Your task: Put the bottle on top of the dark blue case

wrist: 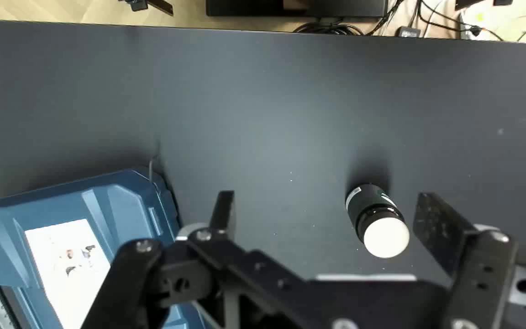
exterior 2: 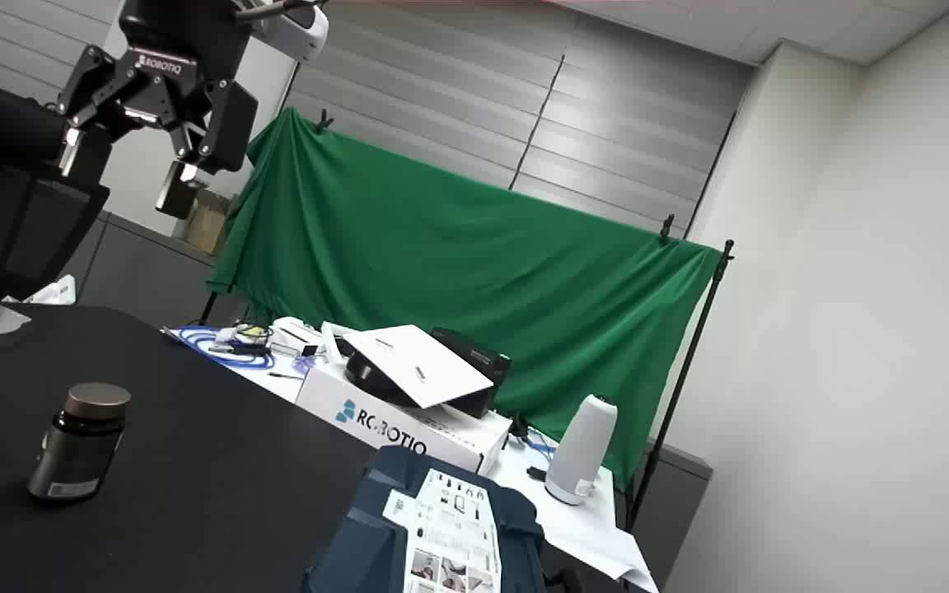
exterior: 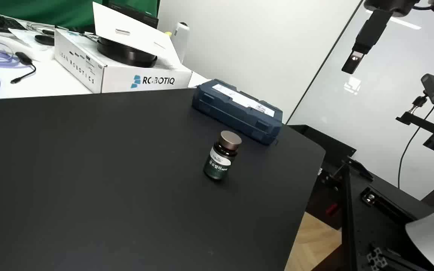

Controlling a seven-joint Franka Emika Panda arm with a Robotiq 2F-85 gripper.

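Nearest in an exterior view, the bottle (exterior: 221, 157) is standing upright on the table (exterior: 89, 180), its label (exterior: 220, 159) carrying seemingly Korean print. Behind, the dark blue case (exterior: 236, 112) is lying; beyond, a box (exterior: 121, 75) is reading "ROBOTIQ". The claw (wrist: 328, 210) is hanging spread wide.

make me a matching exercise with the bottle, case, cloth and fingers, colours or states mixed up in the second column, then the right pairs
Column one
1. bottle
2. case
3. cloth
4. fingers

Column two
A. green, hanging
B. apart, holding nothing
C. upright, brown-capped
D. dark blue

Pairs: 1-C, 2-D, 3-A, 4-B
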